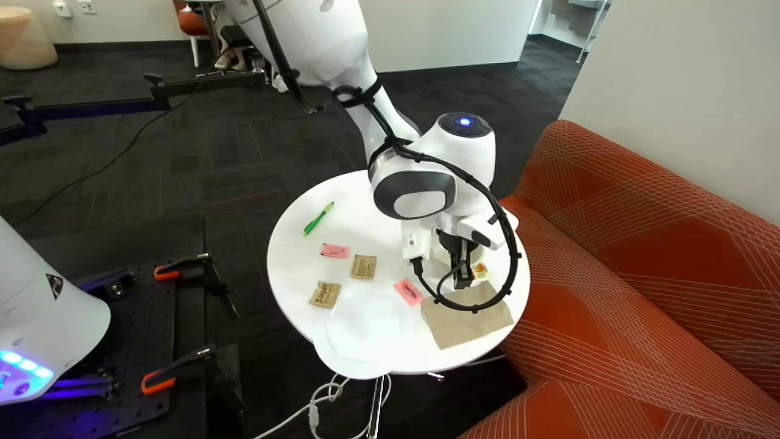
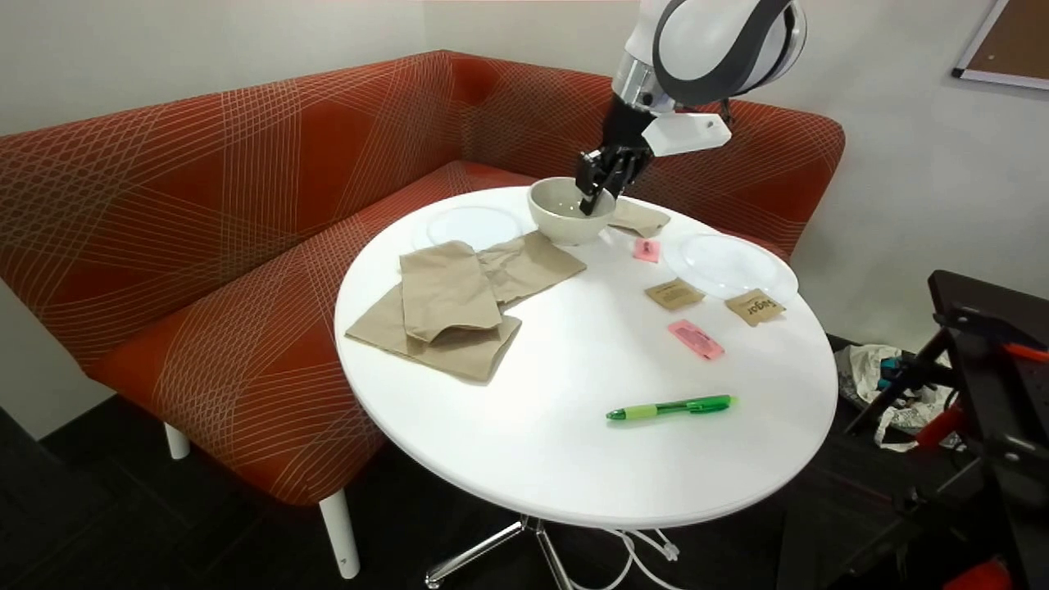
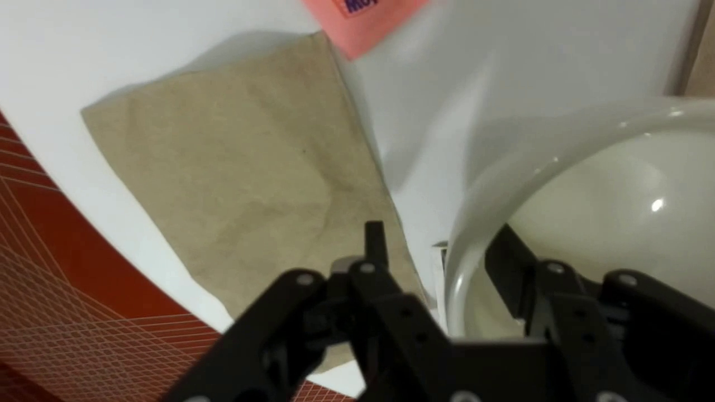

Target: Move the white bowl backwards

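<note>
The glossy cream-white round bowl point(image 2: 565, 225) stands on the round white worktop point(image 2: 524, 442), toward the side bordering the red-orange, line-patterned sofa point(image 2: 246, 205). The black two-fingered claw point(image 3: 440, 245) is released: its fingers point(image 3: 375, 245) stand apart astride the bowl's rim, one inside, one outside, with a visible gap between rim and outer finger. Whether the inner finger touches the wall cannot be told. In the wrist view, a folded tan paper napkin point(image 3: 240, 167) lies near the bowl, a pink paper packet point(image 3: 366, 22) just beside its corner. In an exterior view, the bowl stands between this napkin and overlapping tan paper napkins point(image 2: 451, 291). In both exterior views, a slim green pen point(image 2: 672, 408) lies well apart from the bowl; two brown paper packets point(image 2: 674, 293) lie on the worktop.
</note>
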Action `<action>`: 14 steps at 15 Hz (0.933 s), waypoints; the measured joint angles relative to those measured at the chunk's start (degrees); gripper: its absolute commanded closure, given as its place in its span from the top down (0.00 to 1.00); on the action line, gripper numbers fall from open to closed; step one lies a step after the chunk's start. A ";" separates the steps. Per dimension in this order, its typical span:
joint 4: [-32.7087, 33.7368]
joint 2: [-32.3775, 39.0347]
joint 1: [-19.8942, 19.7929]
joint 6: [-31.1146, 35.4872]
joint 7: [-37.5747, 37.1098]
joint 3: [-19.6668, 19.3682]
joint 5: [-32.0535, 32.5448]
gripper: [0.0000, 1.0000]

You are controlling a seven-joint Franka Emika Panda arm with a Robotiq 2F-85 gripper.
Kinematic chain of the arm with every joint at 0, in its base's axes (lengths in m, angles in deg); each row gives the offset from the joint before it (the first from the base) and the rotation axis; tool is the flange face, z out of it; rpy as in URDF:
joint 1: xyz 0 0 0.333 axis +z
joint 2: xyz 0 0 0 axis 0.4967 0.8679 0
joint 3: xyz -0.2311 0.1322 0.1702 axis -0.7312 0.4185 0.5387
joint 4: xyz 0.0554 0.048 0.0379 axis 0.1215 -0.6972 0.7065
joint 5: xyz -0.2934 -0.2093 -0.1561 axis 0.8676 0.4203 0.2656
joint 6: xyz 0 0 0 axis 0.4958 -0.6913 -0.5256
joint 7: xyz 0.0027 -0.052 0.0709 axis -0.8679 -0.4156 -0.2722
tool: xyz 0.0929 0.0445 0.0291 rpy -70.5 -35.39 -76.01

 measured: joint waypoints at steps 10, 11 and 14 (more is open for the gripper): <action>-2.11 -6.88 2.63 -3.25 -0.04 -2.22 1.06 1.00; -2.96 -8.62 2.80 -4.56 -0.04 -2.22 1.38 1.00; -5.93 -14.12 3.17 -9.09 -0.03 -2.20 3.23 1.00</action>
